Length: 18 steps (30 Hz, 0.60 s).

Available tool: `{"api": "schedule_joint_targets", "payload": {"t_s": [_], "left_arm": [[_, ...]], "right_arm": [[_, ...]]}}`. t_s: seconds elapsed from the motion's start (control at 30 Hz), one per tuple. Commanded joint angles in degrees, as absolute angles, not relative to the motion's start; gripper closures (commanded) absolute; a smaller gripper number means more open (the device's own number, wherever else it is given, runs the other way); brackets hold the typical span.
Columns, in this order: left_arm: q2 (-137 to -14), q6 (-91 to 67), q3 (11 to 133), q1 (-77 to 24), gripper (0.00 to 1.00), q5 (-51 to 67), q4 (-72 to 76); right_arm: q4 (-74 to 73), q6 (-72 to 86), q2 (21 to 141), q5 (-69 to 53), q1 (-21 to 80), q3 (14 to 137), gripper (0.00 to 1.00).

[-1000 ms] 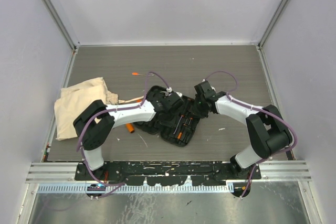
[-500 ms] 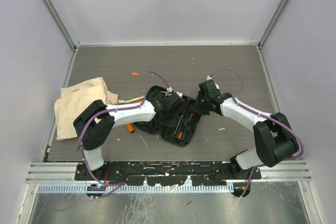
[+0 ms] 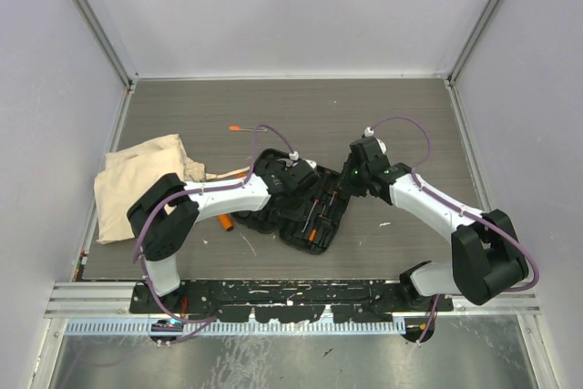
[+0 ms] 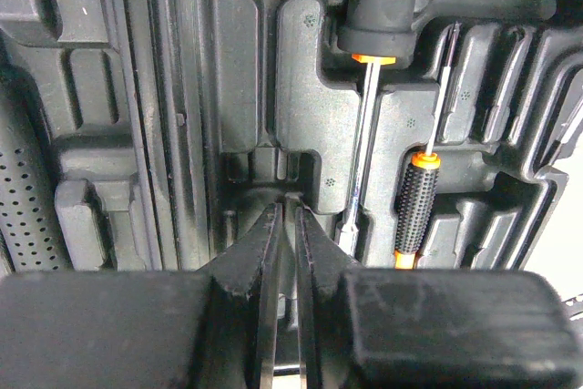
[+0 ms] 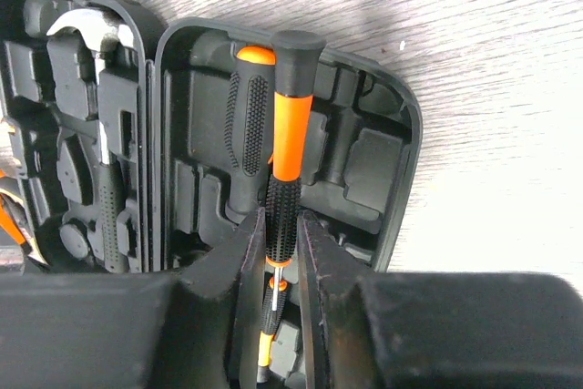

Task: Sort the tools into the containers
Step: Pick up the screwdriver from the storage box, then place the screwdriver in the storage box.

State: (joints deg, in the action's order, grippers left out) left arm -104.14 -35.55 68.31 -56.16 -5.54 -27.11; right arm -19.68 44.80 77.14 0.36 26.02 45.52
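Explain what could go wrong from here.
The right gripper holds the orange-and-black screwdriver with its handle sticking far out, so it may tilt. Released here, it could land on the black handle already in the tool case instead of a free slot. The left gripper sits close, so the arms might bump.

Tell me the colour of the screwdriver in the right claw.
The screwdriver is orange and black; right wrist view.
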Motion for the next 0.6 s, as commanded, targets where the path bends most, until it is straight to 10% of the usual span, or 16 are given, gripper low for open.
{"api": "schedule_joint_targets", "payload": {"t_s": [0.0,0.57], "left_arm": [[-105.51,-35.90,67.46,-56.39,0.88,-5.50,-28.40],[-105.50,-35.77,68.07,-56.39,0.88,-5.36,-28.62]], "right_arm": [[-18.27,44.75,76.71,2.64,25.78,45.42,0.95],[-14.66,44.47,80.02,1.58,26.72,43.18,0.96]]}}
